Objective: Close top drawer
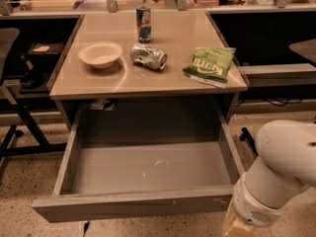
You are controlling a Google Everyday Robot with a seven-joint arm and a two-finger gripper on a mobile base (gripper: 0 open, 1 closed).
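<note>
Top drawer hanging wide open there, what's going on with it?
A robot arm is at the top drawer, which stands pulled far out. Its gripper sits low by the drawer front's right end; contact is unclear. A bowl, an upright can, a crushed can and a green bag sit on the tabletop.
</note>
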